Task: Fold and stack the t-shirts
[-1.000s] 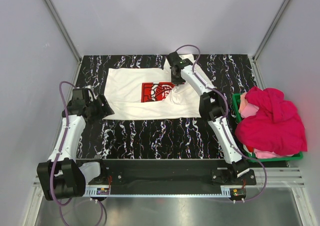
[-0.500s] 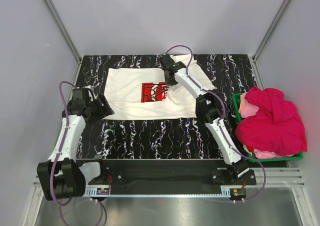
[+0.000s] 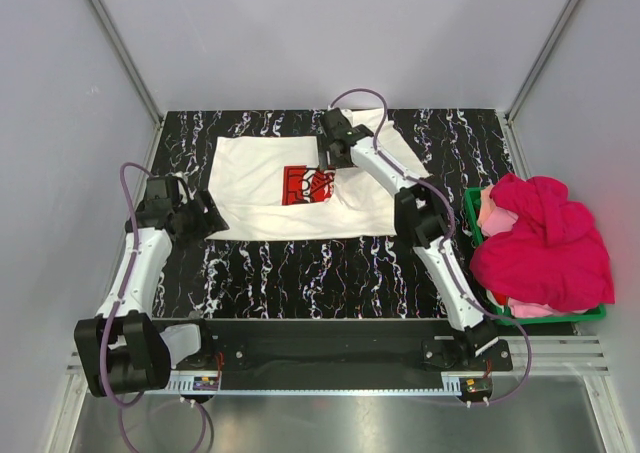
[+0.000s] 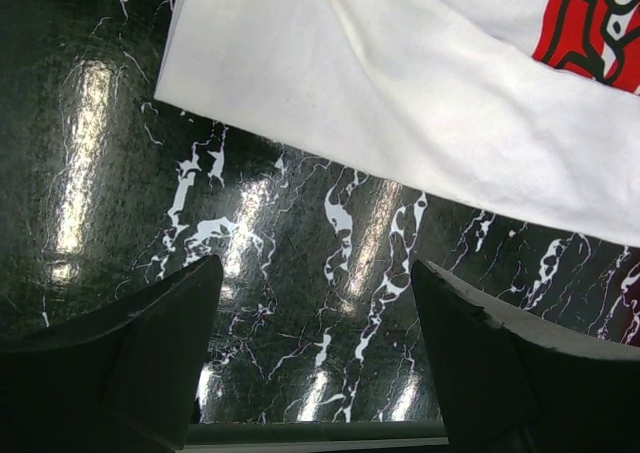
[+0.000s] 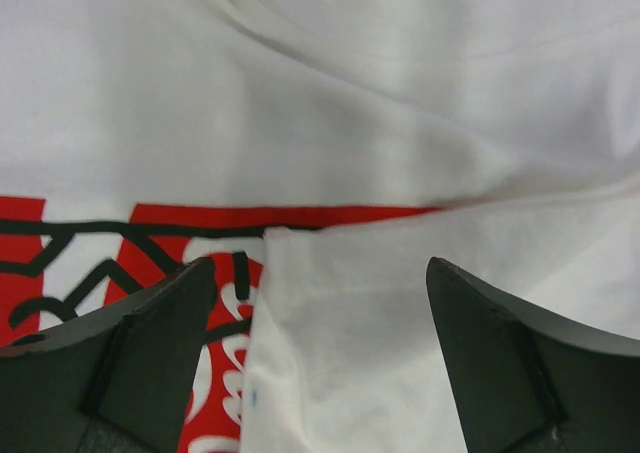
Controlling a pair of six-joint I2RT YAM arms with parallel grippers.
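Observation:
A white t-shirt (image 3: 270,188) with a red print (image 3: 303,185) lies spread on the black marbled table. Its right sleeve is folded inward, and the edge of that flap (image 5: 390,313) covers part of the red print (image 5: 60,273). My right gripper (image 3: 327,163) hovers just over this flap, open, with nothing between its fingers (image 5: 320,268). My left gripper (image 3: 214,217) is open and empty over bare table (image 4: 315,273), just short of the white t-shirt's near left hem (image 4: 420,113). Magenta-pink t-shirts (image 3: 545,238) are heaped at the right.
A green basket (image 3: 471,209) at the table's right edge holds the pink heap, which spills over its rim. Grey walls and metal posts close in the back and sides. Black marbled table (image 3: 330,273) shows in front of the white shirt.
My right gripper moved slightly left, holding the already folded sleeve over the print, then opened and let the fabric go. The left arm has stayed where it was.

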